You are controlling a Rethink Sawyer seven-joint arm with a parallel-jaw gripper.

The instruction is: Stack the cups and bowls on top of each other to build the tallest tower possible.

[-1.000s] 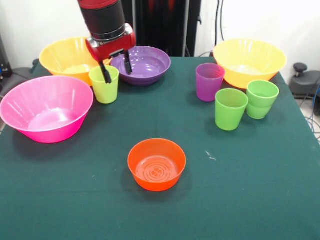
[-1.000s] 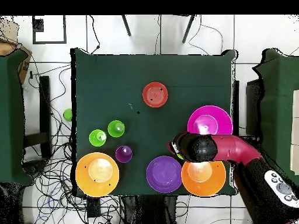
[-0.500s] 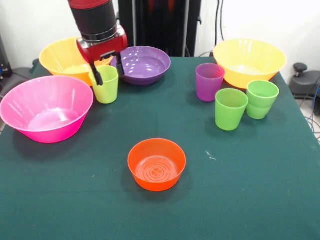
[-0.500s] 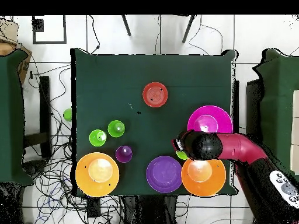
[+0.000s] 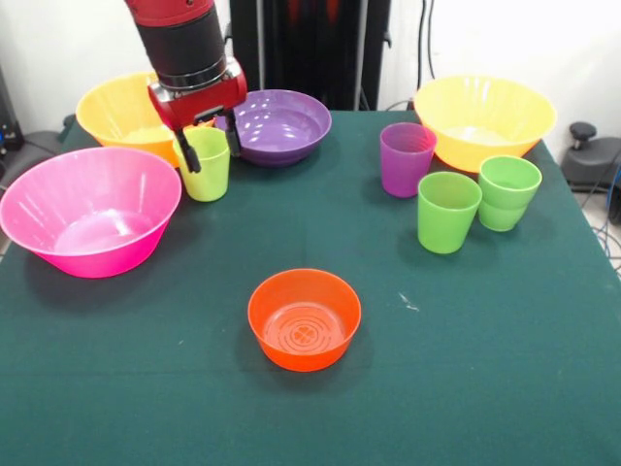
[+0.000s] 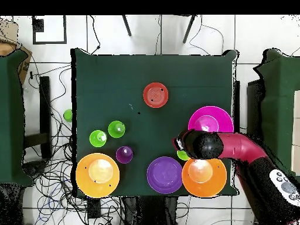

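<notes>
A yellow-green cup (image 5: 206, 175) stands upright on the green table between the left orange-yellow bowl (image 5: 114, 112) and the purple bowl (image 5: 279, 124). My gripper (image 5: 208, 150) hangs over it, open, one finger outside each side of its rim. In the overhead view the arm's head covers most of this cup (image 6: 182, 156). The small orange bowl (image 5: 304, 318) sits alone near the table's middle. A big pink bowl (image 5: 89, 209) is at the left. Purple cup (image 5: 407, 158) and green cups (image 5: 448, 211) stand at the right. Nothing is piled into a tower.
A second orange-yellow bowl (image 5: 483, 116) stands at the back right corner. The rightmost green cup (image 5: 508, 191) seems to sit inside another green one. Cables and a small green object (image 6: 68, 115) lie on the floor beside the table.
The gripper shifted left: one finger was inside the yellow-green cup and the other by the purple bowl; now the fingers straddle the cup. The cup has not moved.
</notes>
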